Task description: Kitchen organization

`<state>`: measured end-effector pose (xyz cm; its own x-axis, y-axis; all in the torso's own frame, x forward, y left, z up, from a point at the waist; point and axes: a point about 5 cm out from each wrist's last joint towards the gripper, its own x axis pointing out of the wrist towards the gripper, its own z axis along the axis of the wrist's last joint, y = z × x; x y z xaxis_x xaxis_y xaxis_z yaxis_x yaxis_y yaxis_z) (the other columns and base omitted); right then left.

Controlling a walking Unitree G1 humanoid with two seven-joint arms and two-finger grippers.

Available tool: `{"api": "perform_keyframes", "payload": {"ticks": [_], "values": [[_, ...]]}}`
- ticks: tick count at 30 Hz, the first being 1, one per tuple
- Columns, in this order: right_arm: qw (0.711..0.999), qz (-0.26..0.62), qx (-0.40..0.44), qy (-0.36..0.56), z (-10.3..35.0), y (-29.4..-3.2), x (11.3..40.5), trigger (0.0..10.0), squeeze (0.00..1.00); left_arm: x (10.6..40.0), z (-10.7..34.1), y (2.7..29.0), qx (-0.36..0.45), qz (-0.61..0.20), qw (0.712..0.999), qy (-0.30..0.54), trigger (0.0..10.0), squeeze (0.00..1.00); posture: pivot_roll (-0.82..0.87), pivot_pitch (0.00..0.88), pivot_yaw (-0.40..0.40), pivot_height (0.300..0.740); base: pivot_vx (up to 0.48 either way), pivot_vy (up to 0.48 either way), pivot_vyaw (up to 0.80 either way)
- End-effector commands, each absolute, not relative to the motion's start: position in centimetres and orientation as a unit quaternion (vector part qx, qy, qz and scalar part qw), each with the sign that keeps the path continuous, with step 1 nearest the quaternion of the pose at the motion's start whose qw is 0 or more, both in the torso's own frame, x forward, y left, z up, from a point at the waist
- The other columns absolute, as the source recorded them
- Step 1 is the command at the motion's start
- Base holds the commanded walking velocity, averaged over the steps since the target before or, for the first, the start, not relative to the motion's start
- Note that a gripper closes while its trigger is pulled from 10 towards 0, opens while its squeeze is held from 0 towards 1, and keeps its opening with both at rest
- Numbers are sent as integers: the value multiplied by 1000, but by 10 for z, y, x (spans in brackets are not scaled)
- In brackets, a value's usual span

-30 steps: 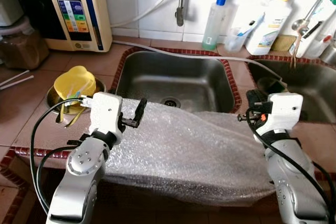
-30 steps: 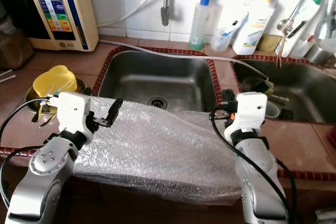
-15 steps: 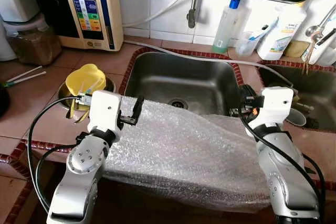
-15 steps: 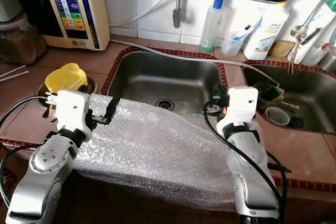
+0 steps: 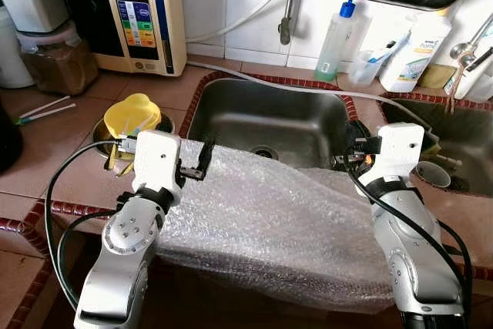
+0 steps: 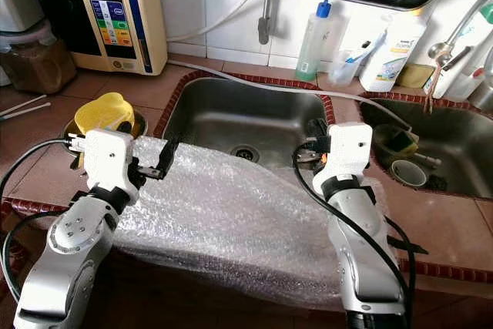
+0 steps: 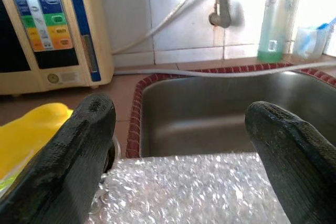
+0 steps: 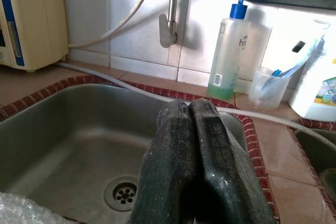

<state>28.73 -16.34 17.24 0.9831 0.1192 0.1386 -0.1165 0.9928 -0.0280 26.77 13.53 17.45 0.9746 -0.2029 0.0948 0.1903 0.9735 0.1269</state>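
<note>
Over the sink, bubble wrap lies below the wide-open left gripper; the right gripper is being kept pressed shut, empty. The yellow bowl should be approached gently.

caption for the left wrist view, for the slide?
Left hand, fingers open, poised over the edge of the bubble wrap at the sink.

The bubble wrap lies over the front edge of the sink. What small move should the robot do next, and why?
Probably move the left gripper left to the yellow bowl. Its fingers are open, with the sheet's far edge lying below them, above the sink. The right gripper is shut with nothing visible between its fingers, so the sheet looks ungripped on both sides.
</note>
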Motion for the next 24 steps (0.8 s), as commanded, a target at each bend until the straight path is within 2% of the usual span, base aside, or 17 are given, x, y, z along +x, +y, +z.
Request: {"api": "perform_keyframes", "payload": {"ticks": [1,8,13,18,24], "values": [[995,72,-7,-70,176,-159,290,10000,0,268,183,135,60,-90,991,-77,10000,0,47,0,-59,740,0,0,0],[993,76,-9,-86,187,-153,294,10000,0,272,189,137,60,-71,991,-93,10000,0,49,0,-68,740,0,0,0],[994,54,17,-89,193,-156,298,10000,0,277,194,153,71,-13,992,-107,10000,0,48,0,-73,740,0,0,0],[993,68,42,-85,194,-152,298,10000,0,283,196,164,57,28,993,-104,10000,0,47,0,-74,740,0,0,0],[979,179,53,-80,196,-126,287,10000,0,289,194,173,59,71,991,-93,10000,0,44,0,-77,740,0,0,0]]}}
